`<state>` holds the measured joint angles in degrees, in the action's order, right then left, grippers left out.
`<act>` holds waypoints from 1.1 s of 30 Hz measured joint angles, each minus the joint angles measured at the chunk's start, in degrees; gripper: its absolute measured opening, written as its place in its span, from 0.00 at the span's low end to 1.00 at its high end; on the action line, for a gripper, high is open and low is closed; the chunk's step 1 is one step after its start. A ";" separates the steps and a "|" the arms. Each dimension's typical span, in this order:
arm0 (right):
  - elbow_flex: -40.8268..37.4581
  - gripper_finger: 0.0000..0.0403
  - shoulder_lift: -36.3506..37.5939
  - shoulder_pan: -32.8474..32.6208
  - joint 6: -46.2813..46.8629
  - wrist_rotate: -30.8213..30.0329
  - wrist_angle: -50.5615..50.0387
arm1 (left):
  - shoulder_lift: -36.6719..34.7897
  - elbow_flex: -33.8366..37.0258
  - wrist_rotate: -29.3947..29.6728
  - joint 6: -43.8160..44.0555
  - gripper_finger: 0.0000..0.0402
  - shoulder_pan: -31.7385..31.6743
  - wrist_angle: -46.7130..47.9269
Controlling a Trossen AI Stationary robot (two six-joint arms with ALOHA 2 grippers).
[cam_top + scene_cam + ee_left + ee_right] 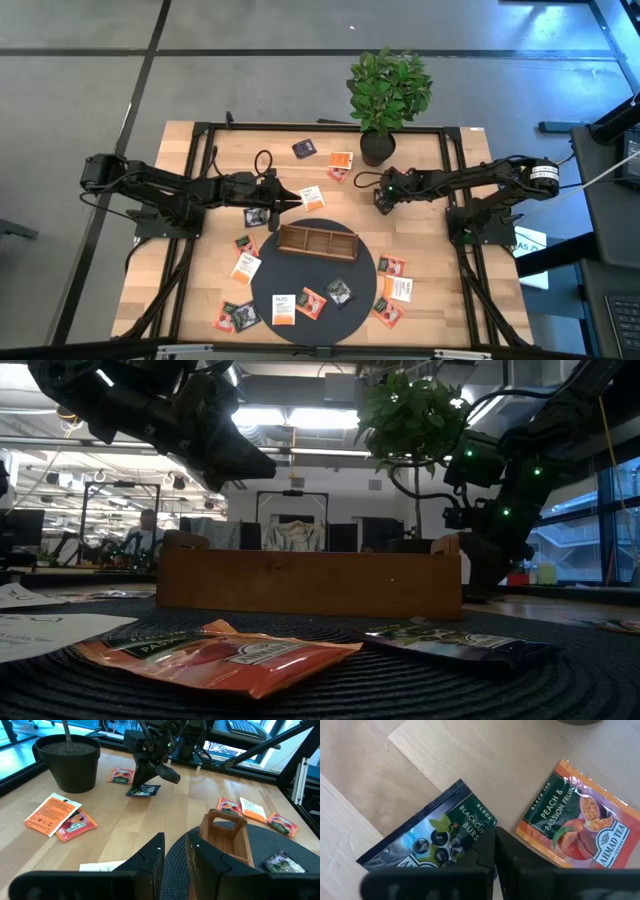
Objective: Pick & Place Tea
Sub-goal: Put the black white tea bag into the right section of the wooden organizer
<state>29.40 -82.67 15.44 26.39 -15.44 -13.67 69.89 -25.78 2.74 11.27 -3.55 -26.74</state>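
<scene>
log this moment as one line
left gripper: empty, above white sachet | right gripper: shut over dark blackcurrant sachet | brown wooden tray: empty

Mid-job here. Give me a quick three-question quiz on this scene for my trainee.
1. True or false: the brown wooden compartment tray rests on the dark round woven mat.
2. Which lies closest under the right gripper? A) the dark blue blackcurrant tea sachet B) a white sachet on the mat C) the tray
3. Fill in: the left gripper, just short of the tray's end, has its fingers ____.

Key: 1 true; 2 A; 3 open.
</scene>
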 joint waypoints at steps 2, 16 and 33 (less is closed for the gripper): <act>-0.04 0.01 0.51 0.02 0.01 0.04 0.00 | 0.00 0.00 0.00 0.00 0.19 0.00 0.00; -0.21 0.01 13.82 -8.65 3.39 -0.17 3.08 | 0.00 0.00 0.79 -1.31 0.19 0.00 -0.06; -0.09 0.01 15.60 -21.99 -10.16 -10.04 30.87 | -0.04 0.00 0.74 2.98 0.19 0.07 -2.67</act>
<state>29.31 -67.07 -6.55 16.23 -25.48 17.20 69.84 -25.78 3.49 14.25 -3.49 -29.41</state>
